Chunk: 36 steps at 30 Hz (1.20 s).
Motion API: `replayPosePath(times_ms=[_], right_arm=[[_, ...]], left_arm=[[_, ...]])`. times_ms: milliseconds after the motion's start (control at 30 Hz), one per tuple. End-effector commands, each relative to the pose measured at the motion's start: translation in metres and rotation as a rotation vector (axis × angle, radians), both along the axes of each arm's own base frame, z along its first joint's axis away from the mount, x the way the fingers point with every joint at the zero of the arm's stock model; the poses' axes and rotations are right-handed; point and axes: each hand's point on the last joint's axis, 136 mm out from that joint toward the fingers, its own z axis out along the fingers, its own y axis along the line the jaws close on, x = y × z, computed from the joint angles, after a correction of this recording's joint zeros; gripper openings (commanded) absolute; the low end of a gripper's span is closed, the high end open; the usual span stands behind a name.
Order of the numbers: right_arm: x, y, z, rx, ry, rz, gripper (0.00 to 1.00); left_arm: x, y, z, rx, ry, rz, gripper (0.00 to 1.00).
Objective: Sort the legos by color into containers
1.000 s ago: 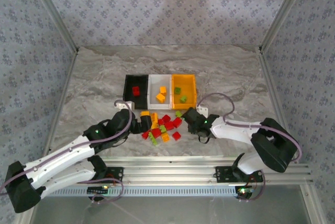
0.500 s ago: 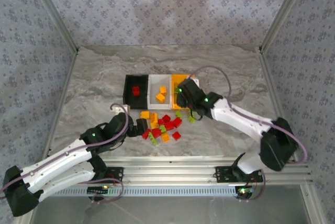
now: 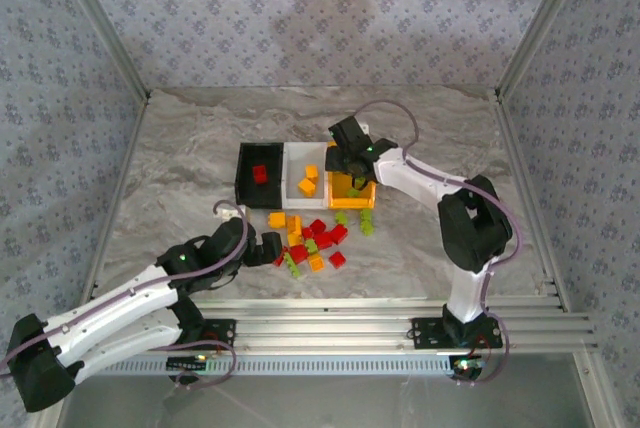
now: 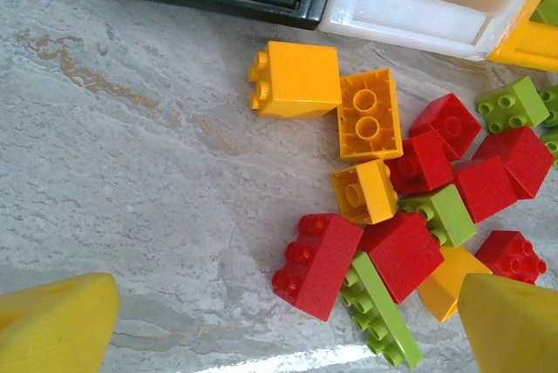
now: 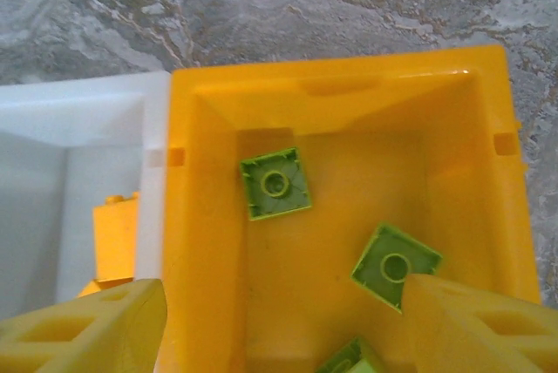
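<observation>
The legos lie in a loose pile (image 3: 315, 238) of red, orange and light green bricks in front of the containers. My left gripper (image 3: 272, 247) hovers open at the pile's left edge. In the left wrist view a red brick (image 4: 318, 264) and a green plate (image 4: 384, 316) sit between its yellow fingertips (image 4: 57, 325). My right gripper (image 3: 350, 162) hangs open over the orange-yellow bin (image 3: 368, 188). That bin (image 5: 209, 242) holds three green bricks, two of them studs down (image 5: 276, 183) (image 5: 394, 264). The third (image 5: 349, 357) lies at the frame's bottom edge.
The black bin (image 3: 244, 174) holds a red brick (image 3: 260, 173). The white bin (image 3: 290, 176) holds orange bricks (image 3: 308, 180). A metal frame rail (image 3: 380, 323) runs along the near table edge. Patterned walls close in the back and sides.
My right arm swung from the pile's right side up over the orange-yellow bin, and its jaws opened. My left gripper drew back slightly to the left of the pile.
</observation>
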Motion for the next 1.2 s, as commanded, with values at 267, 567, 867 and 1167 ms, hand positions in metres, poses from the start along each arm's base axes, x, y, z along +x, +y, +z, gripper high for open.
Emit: replayPosePath(times_ms=[267,567,867,1167], right_arm=[[-0.072,0.008,0.040,0.073,-0.101,0.085,0.78],[-0.102,-0.012,0.025,0.101,-0.088,0.050,0.78],[-0.104,-0.017,0.030,0.111,-0.104,0.041,0.78],[-0.103,-0.017,0.031,0.123,-0.112,0.037,0.78]], left_arm=[[0.005,-0.036,-0.016,-0.039,0.063,-0.129,0.81],[0.016,-0.044,-0.053,0.082,0.138,-0.146,0.64],[0.008,0.001,-0.076,0.174,0.192,-0.010,0.46],[0.008,0.008,-0.059,0.091,0.148,0.008,0.59]])
